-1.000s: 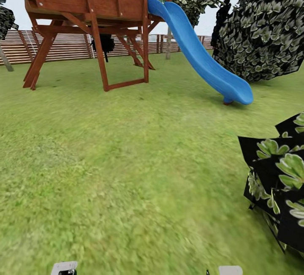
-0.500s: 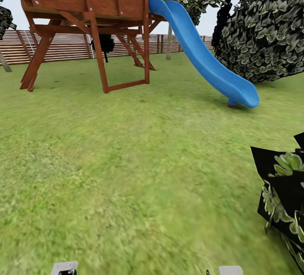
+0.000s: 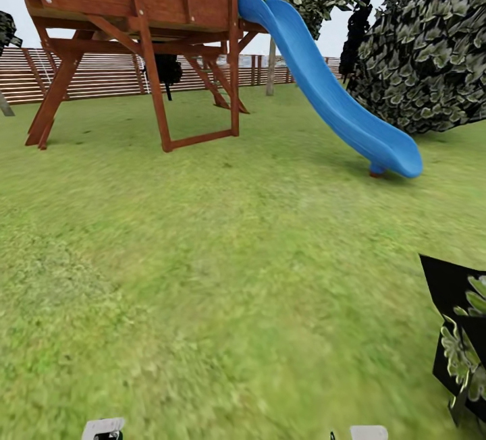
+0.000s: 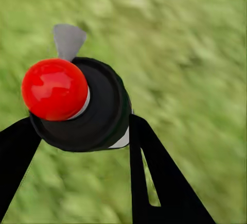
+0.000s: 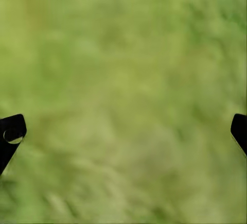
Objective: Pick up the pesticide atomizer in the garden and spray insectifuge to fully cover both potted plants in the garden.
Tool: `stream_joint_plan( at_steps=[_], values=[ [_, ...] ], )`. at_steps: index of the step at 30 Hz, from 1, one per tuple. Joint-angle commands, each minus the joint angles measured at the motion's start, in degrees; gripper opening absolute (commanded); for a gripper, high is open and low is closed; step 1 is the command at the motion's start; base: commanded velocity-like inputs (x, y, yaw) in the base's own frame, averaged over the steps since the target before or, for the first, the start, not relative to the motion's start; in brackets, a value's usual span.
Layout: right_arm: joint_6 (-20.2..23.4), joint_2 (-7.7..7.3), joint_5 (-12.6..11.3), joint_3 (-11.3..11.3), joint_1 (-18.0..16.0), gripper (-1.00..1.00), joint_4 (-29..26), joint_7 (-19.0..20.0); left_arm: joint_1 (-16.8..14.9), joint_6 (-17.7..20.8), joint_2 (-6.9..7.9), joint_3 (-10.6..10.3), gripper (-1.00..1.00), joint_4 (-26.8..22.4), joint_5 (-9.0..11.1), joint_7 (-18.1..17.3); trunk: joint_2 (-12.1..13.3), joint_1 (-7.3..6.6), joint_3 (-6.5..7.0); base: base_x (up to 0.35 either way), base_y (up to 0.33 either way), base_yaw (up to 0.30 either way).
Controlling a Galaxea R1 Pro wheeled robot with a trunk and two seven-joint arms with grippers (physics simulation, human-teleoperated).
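A broad green lawn (image 3: 202, 278) fills the head view, blurred in the foreground. At its far side stands a brown wooden play tower on slanted legs (image 3: 142, 42), with a curved bright blue plastic slide (image 3: 331, 99) running down from its platform to the grass on the right. Behind them a brown slatted wooden fence (image 3: 101, 75) closes the garden, and a big round dark bush with pale-edged leaves (image 3: 425, 62) rises just beyond the foot of the slide. At the right edge, close to the robot, a dark plant with green leaf rosettes (image 3: 462, 342) is cut off by the frame (too little of it shows to tell what kind it is).

In the left wrist view, the left gripper (image 4: 85, 147) has its two black fingers closed against the pesticide atomizer, a round dark bottle with a glossy red cap (image 4: 77, 103) and a grey nozzle tab, held above the grass and seen from its top end.

In the right wrist view, the right gripper (image 5: 123, 131) is spread wide, its black fingertips (image 5: 11, 131) at opposite edges with nothing but blurred grass between them.
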Motion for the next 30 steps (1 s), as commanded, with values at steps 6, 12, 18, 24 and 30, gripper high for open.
stream_joint_plan(
  at_steps=[6,12,18,24,30],
  values=[
    [-0.15,0.01,0.61,-0.32,-0.04,1.0,0.05,-0.32,-0.04,-0.18,0.0,0.45,-1.0,0.02,-0.29,-0.33,-0.02,0.02,-0.05,0.339,0.0,0.0],
    [-0.15,0.01,0.61,-0.32,-0.04,1.0,0.04,-0.32,-0.04,-0.14,0.0,0.45,-1.0,0.02,-0.29,-0.33,-0.02,0.02,-0.05,0.339,0.0,0.0],
    [-0.16,0.01,0.61,-0.32,-0.04,1.0,0.04,-0.32,-0.04,-0.17,0.0,0.45,-1.0,0.02,-0.29,-0.33,-0.02,0.02,-0.05,0.339,0.0,0.0],
    [-0.15,0.04,0.54,-0.32,-0.04,1.0,0.03,-0.4,-0.04,-0.13,0.0,0.46,-1.0,0.04,-0.29,-0.31,-0.02,0.02,-0.05,0.339,0.0,0.0],
    [-0.15,0.11,0.45,-0.32,-0.04,1.0,0.02,-0.54,-0.04,-0.14,0.0,0.47,-1.0,0.05,-0.29,-0.32,-0.02,0.02,-0.05,0.339,0.0,0.0]
  ],
)
